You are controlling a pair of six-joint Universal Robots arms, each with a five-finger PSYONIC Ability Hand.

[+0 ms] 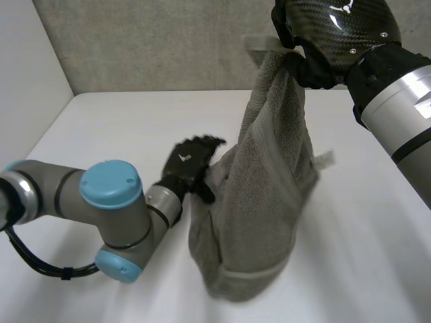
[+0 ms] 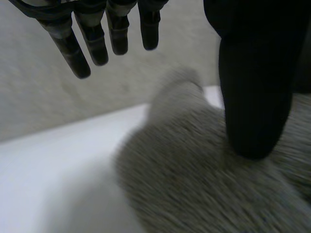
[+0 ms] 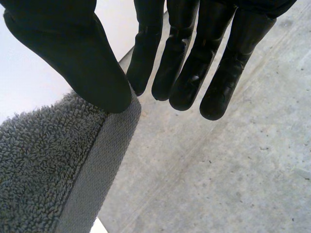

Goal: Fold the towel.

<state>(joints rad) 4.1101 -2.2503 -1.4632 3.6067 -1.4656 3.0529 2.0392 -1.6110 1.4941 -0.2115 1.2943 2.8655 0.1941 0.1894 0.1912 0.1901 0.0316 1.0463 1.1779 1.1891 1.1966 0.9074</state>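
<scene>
A grey towel (image 1: 262,202) hangs from my right hand (image 1: 323,33), which is raised high over the far side of the table. Its lower end hangs free above the white table (image 1: 94,134). In the right wrist view the thumb (image 3: 73,58) pinches the towel's hemmed edge (image 3: 92,170) against straight fingers (image 3: 194,63). My left hand (image 1: 192,161) is low, beside the towel's left side, open. In the left wrist view its fingers (image 2: 97,43) are straight and spread, and its thumb (image 2: 252,97) rests against the towel (image 2: 194,184).
The left arm (image 1: 108,208) lies low across the near left of the table. A grey wall (image 1: 168,40) rises behind the table's far edge, and a white side panel (image 1: 27,60) stands at the left.
</scene>
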